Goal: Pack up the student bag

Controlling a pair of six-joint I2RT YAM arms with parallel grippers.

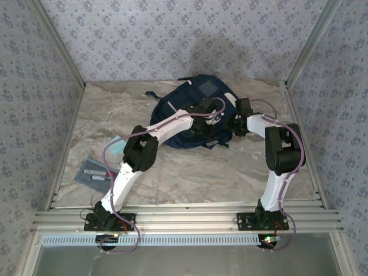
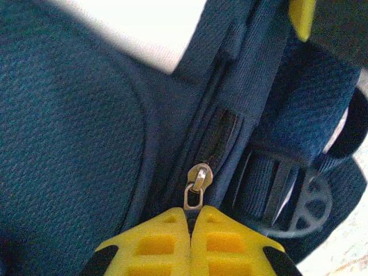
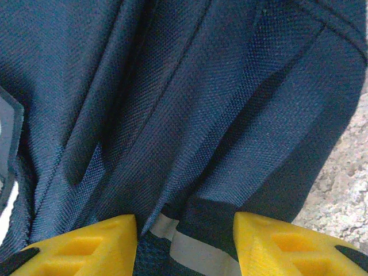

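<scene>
Student bag (image 1: 175,106) lies at the far middle of the desk (image 1: 115,115); left tool (image 2: 191,215) pressed shut just under the zipper pull (image 2: 196,184), pinch unclear, zip running straight away; right tool (image 3: 185,219) half-open astride bag fabric, unclamped.

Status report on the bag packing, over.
Left gripper jaws shut at zipper pull. Right gripper jaws open astride student bag fabric. Loose items left of it, unpacked.
</scene>
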